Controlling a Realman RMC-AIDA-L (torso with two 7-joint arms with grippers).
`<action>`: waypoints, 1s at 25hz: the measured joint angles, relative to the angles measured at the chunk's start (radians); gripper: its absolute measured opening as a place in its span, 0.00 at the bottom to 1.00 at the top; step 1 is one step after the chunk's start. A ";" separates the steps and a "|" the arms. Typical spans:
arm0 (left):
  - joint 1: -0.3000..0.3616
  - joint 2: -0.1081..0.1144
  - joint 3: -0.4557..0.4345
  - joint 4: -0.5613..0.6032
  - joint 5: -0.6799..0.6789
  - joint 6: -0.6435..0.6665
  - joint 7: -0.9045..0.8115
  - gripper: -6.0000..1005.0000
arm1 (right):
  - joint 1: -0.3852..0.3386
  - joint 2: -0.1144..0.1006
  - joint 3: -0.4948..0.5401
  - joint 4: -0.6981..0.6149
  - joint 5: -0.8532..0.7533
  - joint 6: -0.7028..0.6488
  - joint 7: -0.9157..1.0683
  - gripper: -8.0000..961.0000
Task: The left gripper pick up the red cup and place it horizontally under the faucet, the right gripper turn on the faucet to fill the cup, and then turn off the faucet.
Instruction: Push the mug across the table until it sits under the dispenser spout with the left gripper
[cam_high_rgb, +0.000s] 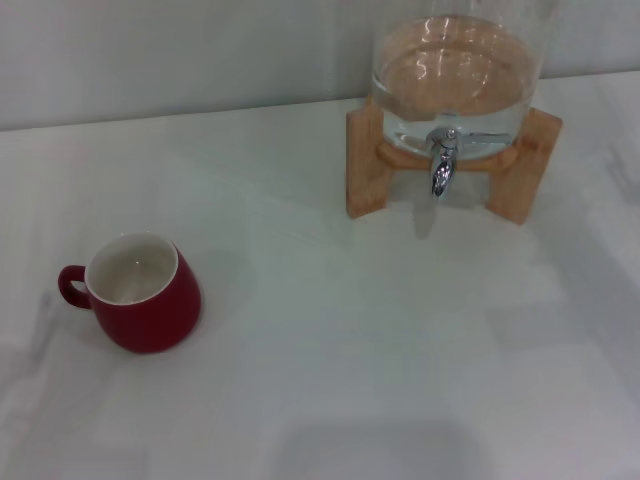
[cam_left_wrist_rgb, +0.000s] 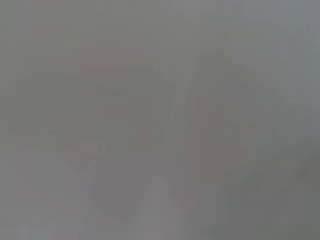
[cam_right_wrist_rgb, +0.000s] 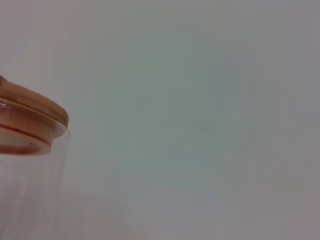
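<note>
The head view alone takes in the whole work area: the red cup (cam_high_rgb: 143, 293) stands upright on the white bench (cam_high_rgb: 380, 370) toward the robot's left, its white inside showing and its small loop handle turned further left. Well apart from it, toward the back right, the glass jar (cam_high_rgb: 455, 75) sits in its wooden stand (cam_high_rgb: 365, 160), holding clear water, with the chrome faucet (cam_high_rgb: 442, 165) projecting from the front and its spout pointing down over bare bench.

The right wrist view shows something the head view cuts off: the jar's wooden lid (cam_right_wrist_rgb: 35, 107) with a reddish ring under it, and the clear glass wall below, against a plain pale background. The left wrist view shows only a uniform grey blur in which nothing can be made out.

The bench is plain white and smooth, meeting a pale grey wall behind the jar.

Neither end effector appears in any view, so how far either is opened, or whether it has hold of anything, cannot be told. The cup stands free with nothing touching it, and nothing is at the faucet.
</note>
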 joint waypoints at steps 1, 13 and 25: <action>0.002 0.000 0.004 0.010 0.000 0.002 0.000 0.76 | 0.001 0.000 0.000 0.000 0.000 0.000 0.000 0.64; -0.003 0.005 0.012 0.055 0.015 0.062 0.001 0.76 | 0.014 0.001 0.000 0.000 0.000 -0.001 0.000 0.64; -0.040 0.006 0.037 0.043 0.048 0.156 0.001 0.76 | 0.006 -0.001 0.000 0.001 -0.002 0.005 0.000 0.64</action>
